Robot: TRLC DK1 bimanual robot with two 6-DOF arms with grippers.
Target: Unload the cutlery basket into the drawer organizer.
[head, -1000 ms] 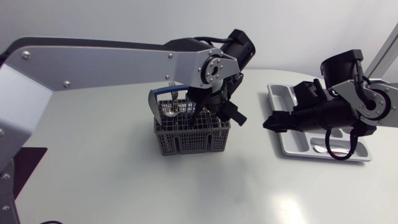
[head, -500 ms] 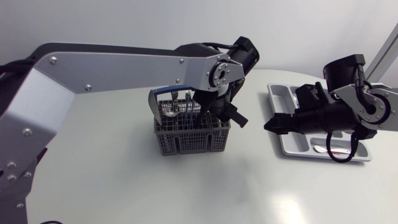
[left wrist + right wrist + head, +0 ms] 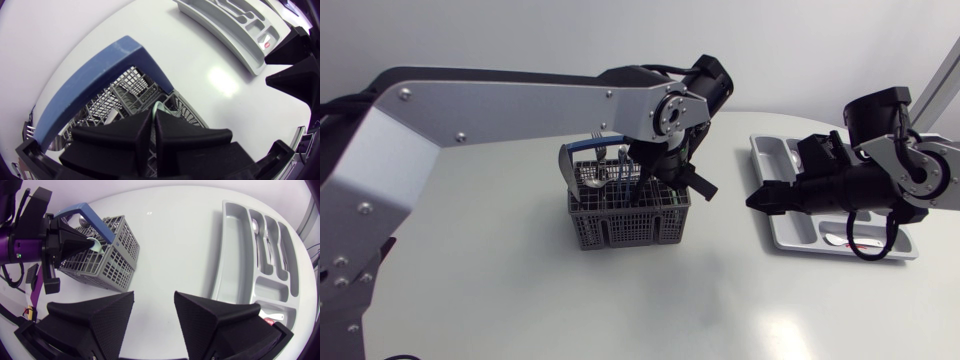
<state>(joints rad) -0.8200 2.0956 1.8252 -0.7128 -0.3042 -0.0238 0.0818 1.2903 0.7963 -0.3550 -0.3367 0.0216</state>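
The grey cutlery basket (image 3: 630, 215) with a blue handle (image 3: 582, 146) stands mid-table, several metal pieces (image 3: 598, 170) upright in it. My left gripper (image 3: 653, 182) reaches down into the basket (image 3: 135, 92). In the left wrist view the gripper (image 3: 152, 125) is shut on a pale green cutlery handle (image 3: 159, 107). The right wrist view shows the same handle (image 3: 95, 245) at the left fingertips, above the basket (image 3: 107, 260). My right gripper (image 3: 752, 202) hangs open and empty between the basket and the grey drawer organizer (image 3: 775, 165).
The organizer (image 3: 225, 255) lies at the table's right, with spoons (image 3: 255, 227) in its long slots and a small red-marked piece (image 3: 267, 322) in an end compartment. My right arm hangs over the organizer. Bare white table lies in front of the basket.
My left gripper has closed on the pale green handle inside the basket, and the arm has shifted a little. The right arm has barely moved.
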